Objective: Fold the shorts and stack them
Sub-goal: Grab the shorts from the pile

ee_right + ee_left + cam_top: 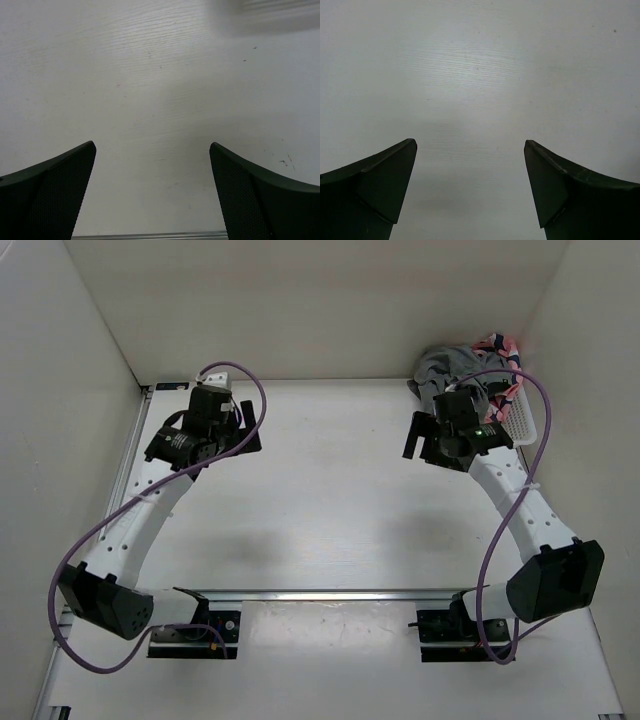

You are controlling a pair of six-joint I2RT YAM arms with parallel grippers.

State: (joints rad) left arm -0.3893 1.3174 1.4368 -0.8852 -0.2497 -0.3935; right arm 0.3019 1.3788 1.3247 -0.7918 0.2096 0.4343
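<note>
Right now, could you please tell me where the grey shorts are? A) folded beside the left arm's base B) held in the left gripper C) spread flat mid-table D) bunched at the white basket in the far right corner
D: the grey shorts lie bunched at the white basket in the far right corner, while the left gripper and the right gripper are open and hold nothing.

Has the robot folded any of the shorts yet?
Not yet. Done: nothing folded lies on the table. The grey shorts sit bunched up at the white basket in the far right corner. In hand: nothing, since the left gripper and right gripper are both open and empty. Left: picking them out, folding and stacking.
</note>
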